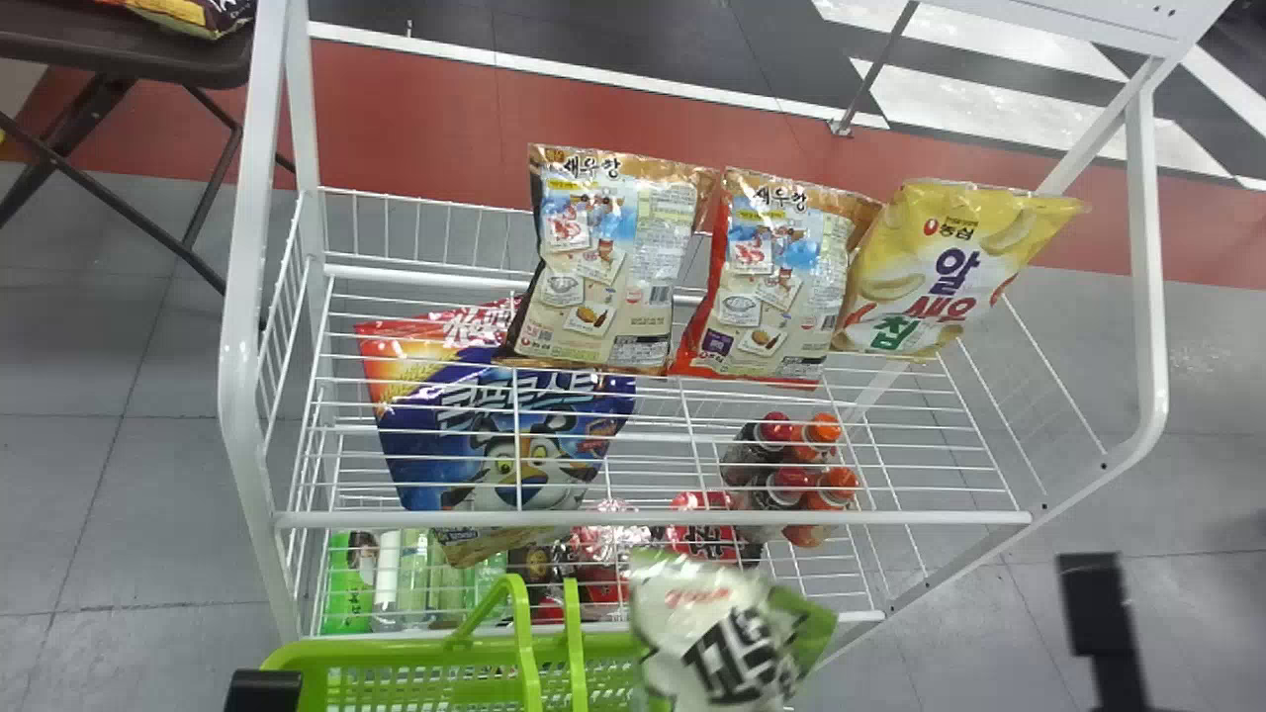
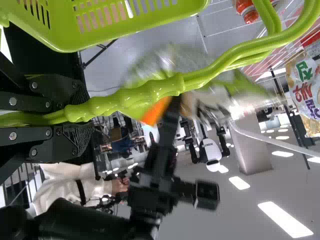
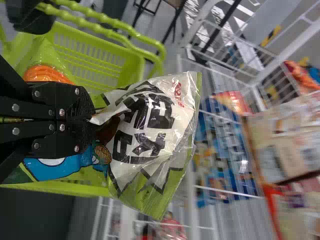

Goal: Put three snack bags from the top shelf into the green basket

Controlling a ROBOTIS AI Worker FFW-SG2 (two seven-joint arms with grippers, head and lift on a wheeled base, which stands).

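A: The right gripper [image 3: 90, 119] is clamped on a white-and-green bag [image 1: 717, 633]; the left gripper [image 2: 86, 119] is closed round the handles [image 2: 145, 95]. What's the risk?

B: Biggest first: the rack [image 1: 238, 366]. Lift carelessly and the bag could brush its wires.

A: And the basket [image 1: 396, 648]?

B: The bag is beside its right end, perhaps partly over it. Released there, it could catch the rim and fall outside.

A: Three bags [image 1: 767, 287] stand on the top shelf [image 1: 653, 518].

B: Close together, so a later reach could topple a neighbour.

A: The handles?

B: A snag could tip the basket. Smallest worry: slick film slipping from the pinch.
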